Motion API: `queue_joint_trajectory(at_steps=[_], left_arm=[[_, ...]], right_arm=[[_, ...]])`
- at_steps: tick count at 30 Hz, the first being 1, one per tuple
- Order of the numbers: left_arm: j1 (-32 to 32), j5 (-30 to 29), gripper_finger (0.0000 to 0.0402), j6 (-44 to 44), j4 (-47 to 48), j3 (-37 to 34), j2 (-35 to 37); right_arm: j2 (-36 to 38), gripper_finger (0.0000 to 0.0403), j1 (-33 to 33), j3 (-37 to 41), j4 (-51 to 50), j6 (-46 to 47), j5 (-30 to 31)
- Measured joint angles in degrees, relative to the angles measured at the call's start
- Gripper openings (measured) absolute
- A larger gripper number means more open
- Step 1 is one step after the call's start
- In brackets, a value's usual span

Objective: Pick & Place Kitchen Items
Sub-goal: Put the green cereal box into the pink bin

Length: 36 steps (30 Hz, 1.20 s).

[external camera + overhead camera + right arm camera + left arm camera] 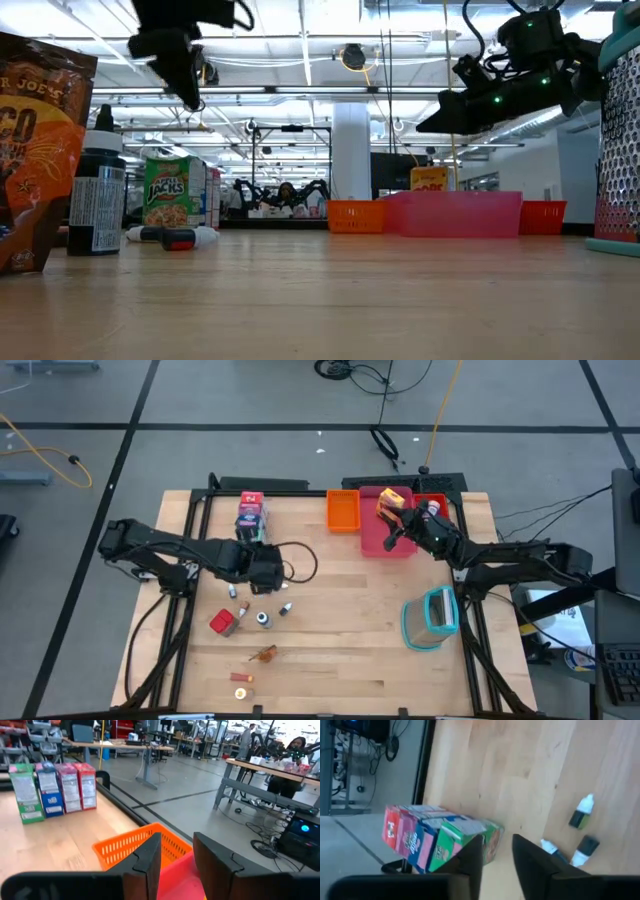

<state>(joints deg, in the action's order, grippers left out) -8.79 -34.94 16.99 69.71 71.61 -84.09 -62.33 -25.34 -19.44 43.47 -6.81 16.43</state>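
Note:
Several printed cartons stand in a row on their bases near the table's far edge; in the left wrist view the cartons are red, pink, blue and green. Small dark-capped bottles, a red cube and orange-brown bits lie on the table's near left part. A yellow carton sits in the pink tray. My left gripper hovers open and empty between the cartons and the bottles. My right gripper is open and empty above the pink tray.
An orange tray and a red tray flank the pink one at the far edge. A teal-rimmed metal box grater stands at the near right. In the low view a brown bag and a bottle stand close. A person sits beyond the table.

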Motion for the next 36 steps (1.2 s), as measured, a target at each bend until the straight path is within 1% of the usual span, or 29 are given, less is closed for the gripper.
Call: queue_joint_trajectory(at_steps=[6, 9, 11, 17, 20, 28, 36], left_arm=[[-0.2, -0.1, 0.0189, -0.2, 0.0, -6.4, 0.1], [-0.2, -0.1, 0.0211, -0.3, 0.0, -9.2, 0.1], [-0.2, -1.3, 0.0219, -0.3, 0.0, -11.1, 0.1], [-0.2, -7.9, 0.0213, -0.3, -0.8, -16.1, 0.1], [0.0, -10.2, 0.0207, -0.3, -2.7, -17.7, 0.1], [4.4, -10.4, 0.0192, -1.1, -7.9, -19.0, 0.1], [8.9, -11.0, 0.0173, -1.4, -8.6, -19.1, 0.1]], right_arm=[[0.0, 0.0107, 1.1, 0.0, 1.5, -0.2, 0.0], [0.0, 0.0106, 1.5, 0.0, 2.2, -0.4, 0.0], [0.0, 0.0105, 1.5, 0.0, 2.6, -0.5, 0.0], [0.0, 0.0106, 1.5, 0.0, 3.5, -0.5, 0.0], [0.0, 0.0105, 1.5, 0.0, 3.5, -0.5, 0.0], [0.0, 0.0106, 1.5, 0.0, 3.5, -0.4, 0.0], [0.0, 0.0106, 1.5, 0.0, 3.4, -0.4, 0.0]])
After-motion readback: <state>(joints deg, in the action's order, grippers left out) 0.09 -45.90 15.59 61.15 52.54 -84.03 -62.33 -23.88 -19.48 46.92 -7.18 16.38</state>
